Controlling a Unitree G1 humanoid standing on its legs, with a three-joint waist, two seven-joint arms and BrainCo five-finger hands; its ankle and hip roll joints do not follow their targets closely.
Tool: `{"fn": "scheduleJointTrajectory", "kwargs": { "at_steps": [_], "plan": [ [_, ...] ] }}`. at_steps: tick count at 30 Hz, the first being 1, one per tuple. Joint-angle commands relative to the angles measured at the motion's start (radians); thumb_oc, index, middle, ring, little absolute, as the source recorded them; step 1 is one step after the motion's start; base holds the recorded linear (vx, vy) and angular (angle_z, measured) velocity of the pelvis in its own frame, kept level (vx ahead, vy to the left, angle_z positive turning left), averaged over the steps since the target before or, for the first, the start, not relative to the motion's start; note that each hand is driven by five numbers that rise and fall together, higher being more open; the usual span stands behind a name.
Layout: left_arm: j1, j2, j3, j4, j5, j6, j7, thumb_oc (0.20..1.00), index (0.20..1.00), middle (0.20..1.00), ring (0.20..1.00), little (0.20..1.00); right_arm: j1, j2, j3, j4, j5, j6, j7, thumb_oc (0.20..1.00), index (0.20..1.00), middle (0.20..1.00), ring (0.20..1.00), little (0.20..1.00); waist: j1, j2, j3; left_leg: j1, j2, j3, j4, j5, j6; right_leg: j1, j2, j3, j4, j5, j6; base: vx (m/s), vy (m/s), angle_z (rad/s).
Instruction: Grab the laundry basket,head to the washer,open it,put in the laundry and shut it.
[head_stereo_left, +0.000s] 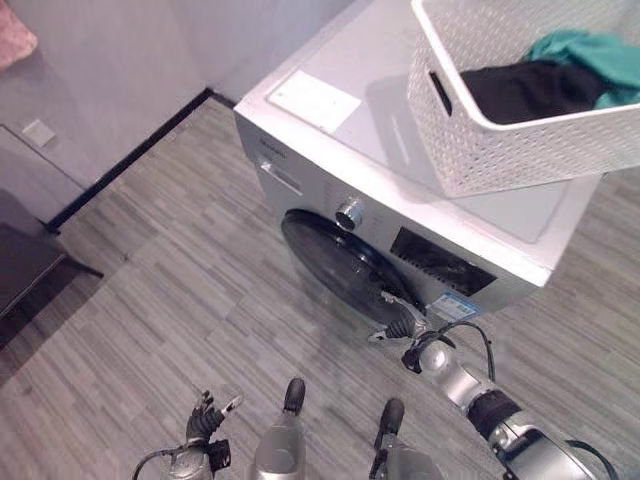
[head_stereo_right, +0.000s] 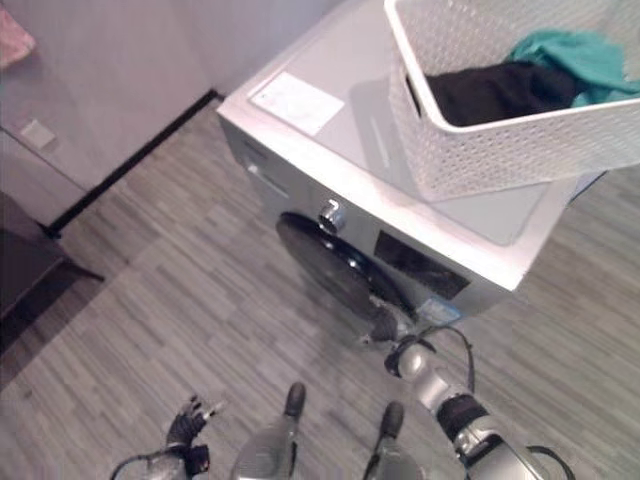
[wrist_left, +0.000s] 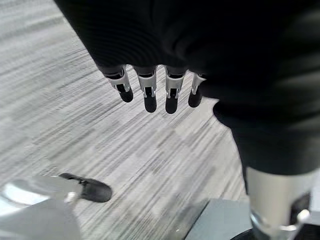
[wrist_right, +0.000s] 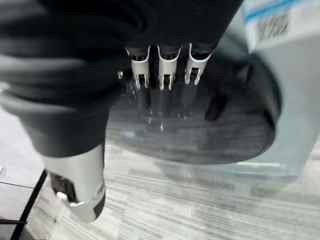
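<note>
One relation decides the coming move: the round door (head_stereo_left: 345, 270) on the washer (head_stereo_left: 330, 180) lies straight ahead of the right hand (head_stereo_left: 400, 325), whose fingers (wrist_right: 162, 82) reach out to the door's dark glass at the edge nearest the robot, touching it or just short of it. Whether those fingers have hooked the rim I cannot tell, since their tips blur into the glass in the right wrist view. That door is a glossy black disc, still flat against the silver front, with a chrome knob (head_stereo_left: 350, 212) just above it and a dark display panel (head_stereo_left: 440, 262) beside the knob. The right hand is far the nearer; opening looks to be its job, and the pull would need to swing the door out toward the robot. On the washer's smooth grey top sits the basket (head_stereo_left: 500, 150), white perforated plastic with a slot handle, holding black cloth (head_stereo_left: 520, 88) and teal cloth (head_stereo_left: 590, 55); so the laundry is well above and beyond the hand, not yet loaded. The left hand (head_stereo_left: 205, 420) hangs low over the grey wood-grain floor (head_stereo_left: 150, 300), well apart from the washer, fingers relaxed and empty.
</note>
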Motion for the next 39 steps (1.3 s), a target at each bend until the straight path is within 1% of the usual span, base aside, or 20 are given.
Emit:
{"fn": "scheduleJointTrajectory", "kwargs": {
  "at_steps": [1,3,4,5,6,7,9,10,12,13,14,15,16,17,18,20,26,28,35,39],
  "plan": [
    [-0.018,0.047,-0.032,0.012,-0.094,-0.055,0.018,1.000,1.000,1.000,1.000,1.000,-0.127,0.035,0.034,0.030,0.048,-0.027,-0.072,1.000,1.000,1.000,1.000,1.000,0.013,-0.081,0.000,-0.052,0.018,0.026,0.007,-0.051,0.033,-0.008,-0.159,0.058,0.000,-0.060,0.066,-0.07,0.032,0.16],
    [-0.016,0.045,-0.031,-0.014,-0.130,-0.066,0.021,1.000,1.000,1.000,1.000,1.000,-0.169,0.045,0.047,0.064,0.055,-0.025,-0.083,1.000,1.000,1.000,1.000,1.000,0.022,-0.075,0.009,-0.076,0.008,0.020,0.007,-0.044,0.036,-0.032,-0.165,0.063,0.000,-0.052,0.067,-0.04,0.037,0.03],
    [-0.017,0.043,-0.036,-0.037,-0.161,-0.083,0.025,1.000,1.000,1.000,1.000,1.000,-0.235,0.053,0.055,0.108,0.063,-0.025,-0.098,1.000,1.000,1.000,1.000,1.000,0.032,-0.065,0.022,-0.105,-0.001,0.017,0.007,-0.037,0.038,-0.057,-0.174,0.065,0.000,-0.044,0.069,-0.04,0.035,0.02],
    [-0.017,0.043,-0.036,-0.037,-0.161,-0.083,0.025,1.000,1.000,1.000,1.000,1.000,-0.236,0.053,0.055,0.109,0.064,-0.026,-0.099,1.000,1.000,1.000,1.000,1.000,0.032,-0.066,0.021,-0.107,-0.001,0.017,0.007,-0.037,0.039,-0.058,-0.174,0.065,0.000,-0.043,0.070,-0.04,0.049,-0.05],
    [-0.015,0.045,-0.039,-0.060,-0.178,-0.085,0.022,1.000,1.000,1.000,1.000,1.000,-0.288,0.043,0.063,0.154,0.045,-0.015,-0.111,1.000,1.000,1.000,1.000,1.000,0.041,-0.057,0.026,-0.128,-0.012,0.015,0.007,-0.031,0.038,-0.073,-0.181,0.062,0.000,-0.040,0.071,-0.01,0.030,0.06],
    [-0.019,0.049,-0.040,-0.056,-0.178,-0.085,0.022,1.000,1.000,1.000,1.000,1.000,-0.314,0.040,0.060,0.178,0.034,-0.007,-0.121,1.000,1.000,1.000,1.000,1.000,0.043,-0.055,0.026,-0.137,-0.015,0.016,0.007,-0.029,0.036,-0.079,-0.183,0.060,0.000,-0.040,0.071,-0.01,0.041,0.09],
    [-0.028,0.056,-0.039,-0.047,-0.189,-0.083,0.031,1.000,1.000,1.000,1.000,1.000,-0.359,0.041,0.038,0.255,0.051,0.027,-0.145,1.000,1.000,1.000,1.000,1.000,0.041,-0.058,0.023,-0.143,-0.018,0.019,0.007,-0.029,0.036,-0.081,-0.185,0.060,0.000,-0.039,0.071,0.02,0.025,0.12],
    [-0.028,0.056,-0.039,-0.047,-0.189,-0.083,0.031,1.000,1.000,1.000,1.000,1.000,-0.360,0.042,0.038,0.256,0.052,0.026,-0.145,1.000,1.000,1.000,1.000,1.000,0.041,-0.059,0.024,-0.143,-0.018,0.019,0.007,-0.029,0.036,-0.081,-0.185,0.060,0.000,-0.039,0.071,0.02,0.013,0.14],
    [-0.038,0.055,-0.031,-0.016,-0.188,-0.068,0.042,1.000,1.000,1.000,1.000,1.000,-0.376,0.055,0.032,0.268,0.039,0.056,-0.158,1.000,1.000,1.000,1.000,1.000,0.036,-0.067,0.022,-0.139,-0.019,0.026,0.007,-0.031,0.036,-0.080,-0.184,0.063,0.000,-0.038,0.071,0.02,0.013,0.20],
    [-0.042,0.053,-0.017,0.025,-0.172,-0.050,0.060,1.000,1.000,1.000,1.000,1.000,-0.324,0.081,-0.002,0.211,0.026,0.091,-0.184,1.000,1.000,1.000,1.000,1.000,0.015,-0.083,0.023,-0.128,-0.014,0.035,0.007,-0.039,0.039,-0.077,-0.179,0.069,0.000,-0.037,0.072,0.05,0.011,0.11],
    [-0.033,0.047,0.005,0.042,-0.163,-0.029,0.071,1.000,1.000,1.000,1.000,1.000,-0.208,0.076,-0.052,0.083,0.005,0.117,-0.202,1.000,1.000,1.000,1.000,1.000,-0.006,-0.101,0.022,-0.115,-0.008,0.040,0.007,-0.050,0.046,-0.074,-0.175,0.077,0.000,-0.036,0.074,0.08,-0.020,-0.13],
    [-0.013,0.037,0.027,0.034,-0.162,-0.019,0.075,1.000,1.000,1.000,1.000,1.000,-0.047,0.032,-0.131,-0.074,-0.032,0.130,-0.211,1.000,1.000,1.000,1.000,1.000,-0.018,-0.115,0.023,-0.093,0.000,0.046,0.007,-0.063,0.051,-0.066,-0.171,0.082,0.000,-0.040,0.077,0.08,-0.052,-0.34],
    [0.001,0.037,0.040,0.013,-0.159,-0.017,0.075,1.000,1.000,1.000,1.000,1.000,0.095,-0.025,-0.239,-0.207,-0.054,0.137,-0.229,1.000,1.000,1.000,1.000,1.000,-0.030,-0.129,0.023,-0.084,0.004,0.048,0.007,-0.067,0.055,-0.064,-0.169,0.081,0.000,-0.040,0.080,0.06,-0.079,-0.39],
    [0.004,0.036,0.034,-0.012,-0.145,-0.016,0.067,1.000,1.000,1.000,1.000,1.000,0.197,-0.065,-0.361,-0.320,-0.058,0.136,-0.275,1.000,1.000,1.000,1.000,1.000,-0.045,-0.138,0.024,-0.082,0.010,0.046,0.007,-0.068,0.053,-0.063,-0.167,0.076,0.000,-0.041,0.081,0.03,-0.056,-0.25],
    [0.004,0.036,0.033,-0.012,-0.145,-0.016,0.067,1.000,1.000,1.000,1.000,1.000,0.200,-0.065,-0.363,-0.322,-0.058,0.137,-0.274,1.000,1.000,1.000,1.000,1.000,-0.045,-0.138,0.023,-0.082,0.010,0.045,0.007,-0.068,0.053,-0.063,-0.167,0.076,0.000,-0.041,0.081,0.01,-0.033,-0.14],
    [0.006,0.034,0.023,-0.045,-0.152,-0.020,0.064,1.000,1.000,1.000,1.000,1.000,0.206,-0.067,-0.409,-0.335,-0.037,0.133,-0.306,1.000,1.000,1.000,1.000,1.000,-0.051,-0.138,0.027,-0.087,0.010,0.045,0.007,-0.066,0.052,-0.070,-0.166,0.076,0.000,-0.040,0.081,-0.01,-0.013,-0.16],
    [0.009,0.033,0.020,-0.063,-0.166,-0.022,0.058,1.000,1.000,1.000,1.000,1.000,0.165,-0.056,-0.411,-0.311,-0.008,0.127,-0.325,1.000,1.000,1.000,1.000,1.000,-0.050,-0.135,0.036,-0.100,0.012,0.049,0.007,-0.062,0.048,-0.084,-0.165,0.080,0.000,-0.036,0.080,-0.01,-0.004,-0.08],
    [0.011,0.032,0.025,-0.056,-0.182,-0.028,0.059,1.000,1.000,1.000,1.000,1.000,0.112,-0.044,-0.381,-0.275,0.021,0.108,-0.329,1.000,1.000,1.000,1.000,1.000,-0.040,-0.127,0.043,-0.114,0.007,0.049,0.007,-0.057,0.046,-0.095,-0.168,0.080,0.000,-0.031,0.080,0.00,0.003,0.02],
    [0.008,0.035,0.025,-0.040,-0.195,-0.035,0.066,1.000,1.000,1.000,1.000,1.000,0.002,-0.004,-0.307,-0.220,0.079,0.080,-0.332,1.000,1.000,1.000,1.000,1.000,-0.024,-0.109,0.059,-0.146,-0.005,0.046,0.007,-0.047,0.042,-0.113,-0.181,0.070,0.000,-0.023,0.082,0.00,0.004,-0.01],
    [0.002,0.032,0.023,-0.035,-0.207,-0.037,0.073,1.000,1.000,1.000,1.000,1.000,-0.023,0.019,-0.284,-0.206,0.103,0.073,-0.338,1.000,1.000,1.000,1.000,1.000,-0.019,-0.110,0.063,-0.152,-0.007,0.045,0.007,-0.046,0.041,-0.116,-0.183,0.068,0.000,-0.022,0.083,0.00,0.000,0.00]
  ]
}}
